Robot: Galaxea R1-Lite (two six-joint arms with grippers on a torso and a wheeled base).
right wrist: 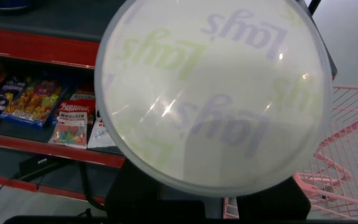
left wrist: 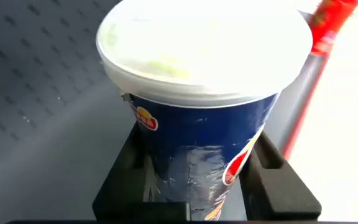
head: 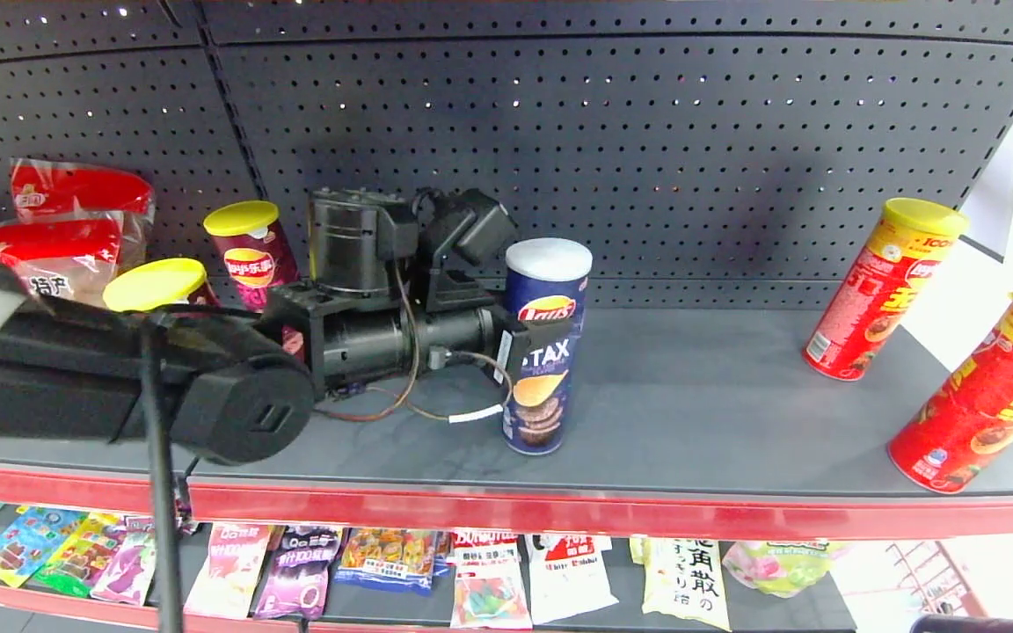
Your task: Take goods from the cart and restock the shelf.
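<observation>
A clear-lidded can [right wrist: 213, 93] is held clamped in the right gripper [right wrist: 204, 208] near the pink cart [right wrist: 353, 162], not yet shelved. Farther out, the blue can [head: 549, 352] is set upright on the shelf [head: 735, 413], clasped by the left gripper [head: 513, 356]; release is judged outstanding. A red can [head: 880, 290] is seen upright at the back right.

This is a shop: a pegboard-backed shelf [head: 691, 413] carries crisp canisters [head: 880, 290], snack packets [head: 489, 580] lie below, and a pink cart [right wrist: 319, 185] stands nearby.
</observation>
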